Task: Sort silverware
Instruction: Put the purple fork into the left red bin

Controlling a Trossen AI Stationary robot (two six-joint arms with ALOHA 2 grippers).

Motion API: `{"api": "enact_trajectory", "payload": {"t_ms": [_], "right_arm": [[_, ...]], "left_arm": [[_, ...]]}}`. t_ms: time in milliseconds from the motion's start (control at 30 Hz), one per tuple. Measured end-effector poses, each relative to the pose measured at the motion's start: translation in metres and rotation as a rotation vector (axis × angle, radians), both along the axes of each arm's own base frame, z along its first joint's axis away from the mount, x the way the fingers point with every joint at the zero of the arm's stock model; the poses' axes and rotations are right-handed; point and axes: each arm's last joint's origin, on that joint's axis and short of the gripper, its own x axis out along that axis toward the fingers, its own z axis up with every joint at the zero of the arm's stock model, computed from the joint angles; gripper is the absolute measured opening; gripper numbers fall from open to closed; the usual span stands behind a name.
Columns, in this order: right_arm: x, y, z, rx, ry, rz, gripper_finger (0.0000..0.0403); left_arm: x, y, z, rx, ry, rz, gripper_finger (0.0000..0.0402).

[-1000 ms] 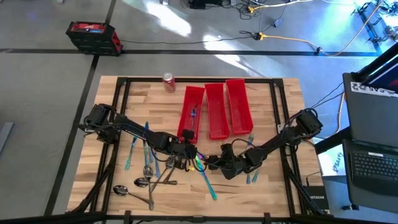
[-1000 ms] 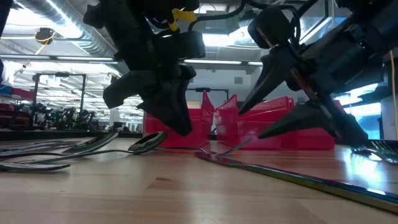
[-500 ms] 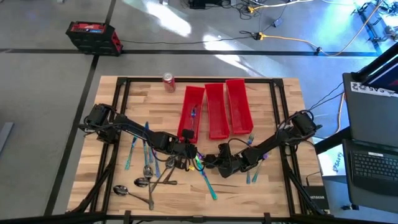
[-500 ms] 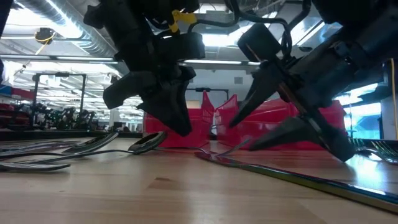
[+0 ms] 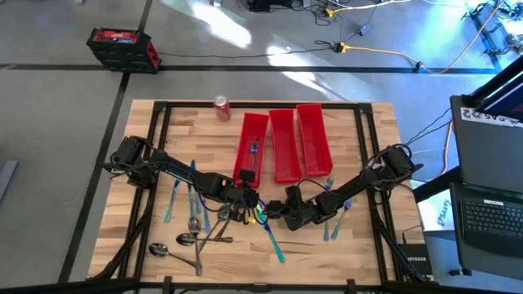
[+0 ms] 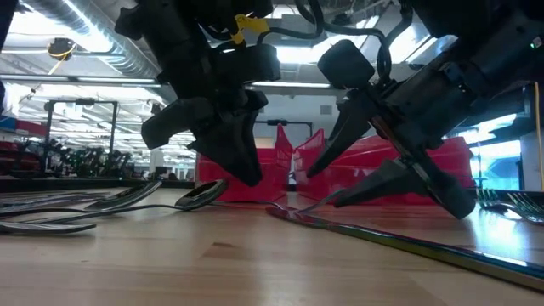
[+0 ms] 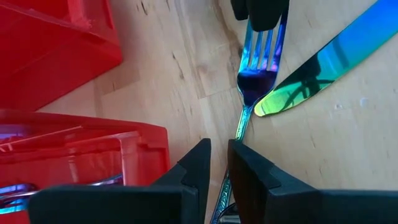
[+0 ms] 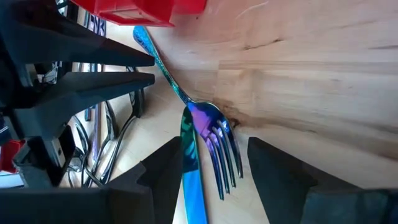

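Left hand (image 5: 245, 207) low over the counter (image 5: 359, 253), just off the near end of the leftmost red bin (image 5: 252, 147). Fingers (image 7: 198, 163) drawn close together above the handle of an iridescent fork (image 7: 255, 74); left wrist view shows the slim handle running down beneath the narrow gap between them. The pads do not press on the handle.

Fork lying flat on the wood, tines pointing away from the left hand toward the right one. Iridescent knife (image 7: 323, 59) beside it, blade tip just next to the fork's neck, lying at an angle across the boards.

Right hand (image 5: 282, 214) facing the left from the opposite side, fingers (image 8: 280, 168) standing apart, tines of the fork between them in the right wrist view. One dark fingertip seen at the tine ends in the left wrist view; contact not confirmed. Low view: both hands close above the counter, right fingers spread and slanting down.

Remaining silverware scattered: spoons (image 5: 184, 241) and further pieces on the left half of the counter, a few forks (image 5: 330, 184) near the right arm. One blue piece (image 5: 254, 149) already inside the leftmost bin. Middle bin (image 5: 283, 145) and right bin (image 5: 313, 140) alongside. Red can (image 5: 221, 107) at the far edge.
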Motion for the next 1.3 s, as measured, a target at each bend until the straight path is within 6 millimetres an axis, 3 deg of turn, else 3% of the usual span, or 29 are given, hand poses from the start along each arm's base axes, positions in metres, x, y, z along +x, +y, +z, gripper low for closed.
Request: {"api": "enact_trajectory", "payload": {"t_ms": [633, 1033, 1300], "right_arm": [[0.002, 0.002, 0.001, 0.043, 0.006, 0.010, 0.0160], [-0.001, 0.009, 0.001, 0.063, -0.005, 0.005, 0.0036], [-0.003, 0.012, 0.001, 0.079, -0.005, -0.005, 0.0013]], "left_arm": [[0.000, 0.000, 0.000, -0.003, -0.001, 0.005, 0.0043], [0.000, 0.000, 0.000, -0.001, 0.000, 0.002, 0.0043], [0.000, 0.001, 0.000, -0.006, -0.002, 0.011, 0.0043]]}}
